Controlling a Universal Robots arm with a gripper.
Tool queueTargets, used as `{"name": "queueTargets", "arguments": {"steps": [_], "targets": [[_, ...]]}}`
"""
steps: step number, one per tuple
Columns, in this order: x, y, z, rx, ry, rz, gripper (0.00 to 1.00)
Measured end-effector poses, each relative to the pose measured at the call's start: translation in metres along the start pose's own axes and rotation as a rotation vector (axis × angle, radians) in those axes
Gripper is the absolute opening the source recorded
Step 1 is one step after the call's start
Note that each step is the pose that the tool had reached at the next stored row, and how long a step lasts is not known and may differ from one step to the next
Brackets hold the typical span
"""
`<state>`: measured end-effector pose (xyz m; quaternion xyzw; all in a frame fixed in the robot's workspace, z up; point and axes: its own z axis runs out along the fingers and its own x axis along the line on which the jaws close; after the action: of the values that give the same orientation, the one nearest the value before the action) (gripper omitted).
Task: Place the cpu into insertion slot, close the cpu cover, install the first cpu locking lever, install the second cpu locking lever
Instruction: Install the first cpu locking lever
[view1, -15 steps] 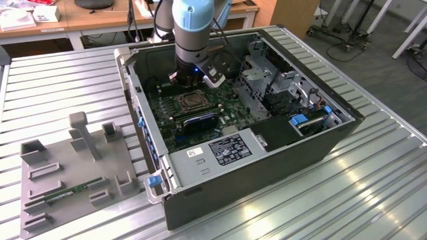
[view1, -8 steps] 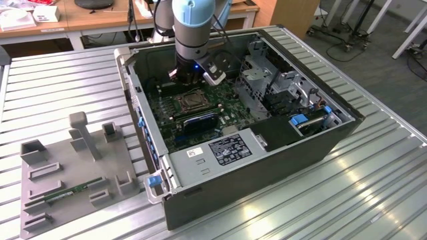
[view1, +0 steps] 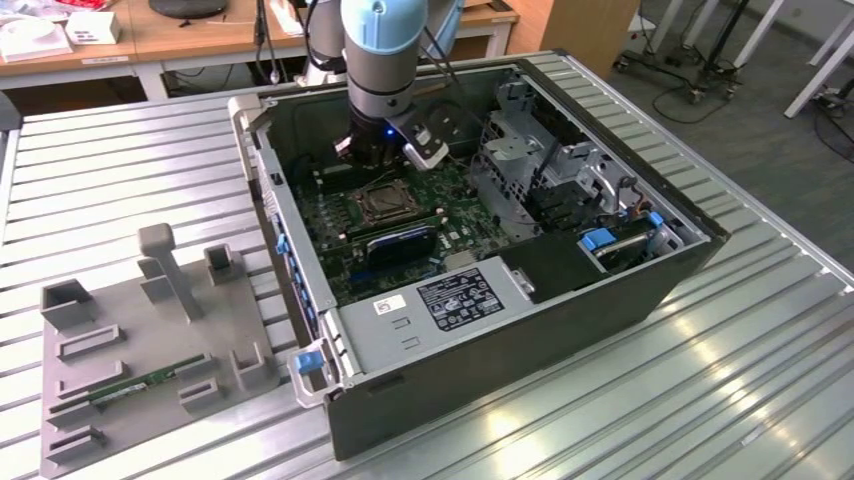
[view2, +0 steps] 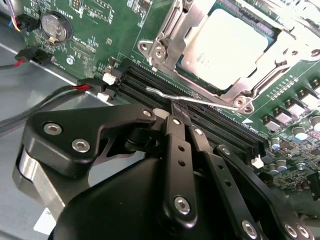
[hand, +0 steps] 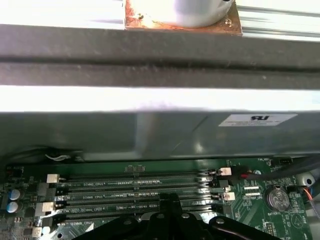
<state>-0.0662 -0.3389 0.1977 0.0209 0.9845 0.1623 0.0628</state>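
Around you stood an office room with wooden desks (view1: 200, 35) at the back, and in front a slatted metal bench (view1: 120, 180) carrying the open computer case (view1: 534, 370) on its side. Your claw (view2: 176, 107) reached down inside that case, its fingers drawn fully together with nothing that I could make out between them. In the second wrist view the tips sat right at a thin silvery locking lever (view2: 200, 101), touching it or just short of it; which, I could not tell. That lever lay slanted over the long black memory slots (view2: 225, 127), and to my eye it was not tucked under any catch. Just beyond it, the cpu (view2: 230, 47) lay seated in the insertion slot (view1: 355, 205), with the cpu cover (view2: 210, 82) folded down flat around it, so those two steps looked done. Further out, a coin cell (view2: 54, 27) sat on the green board, and beside the case a grey fixture tray (view1: 134, 350) held a memory stick (view1: 147, 382). Your risk was in the lever: it is springy wire, and closed tips offer only a narrow edge, so it could slip off and snap back. A push aimed slightly low could scrape the memory slots. If the lever missed its catch, the cover would be left unclamped over the chip.
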Motion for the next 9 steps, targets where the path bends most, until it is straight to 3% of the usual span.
{"name": "queueTargets", "arguments": {"steps": [3, 9], "targets": [[0.0022, 0.0010, 0.0000, -0.0055, -0.0002, 0.001, 0.11], [0.0100, 0.0027, -0.0008, -0.0269, -0.0004, 0.003, 0.11]]}}
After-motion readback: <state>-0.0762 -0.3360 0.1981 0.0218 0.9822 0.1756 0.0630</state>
